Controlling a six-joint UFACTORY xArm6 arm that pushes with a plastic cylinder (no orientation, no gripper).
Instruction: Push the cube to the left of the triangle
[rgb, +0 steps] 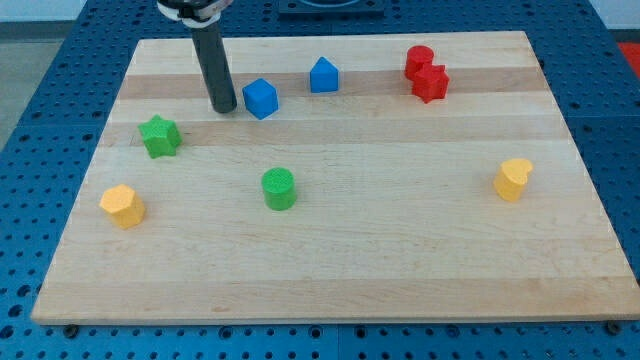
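Note:
A blue cube (260, 98) sits near the view's top, left of centre. A blue triangle-like block (323, 75) with a peaked top lies up and to the right of the cube, a small gap apart. My tip (223, 107) rests on the board just left of the cube, close to it but with a narrow gap showing. The dark rod rises from the tip toward the view's top.
The wooden board (330, 280) also carries a green star (159, 136) at the left, a green cylinder (279, 188) near the middle, a yellow block (123, 205) at lower left, a yellow block (513, 179) at right, and two red blocks (427, 74) at top right.

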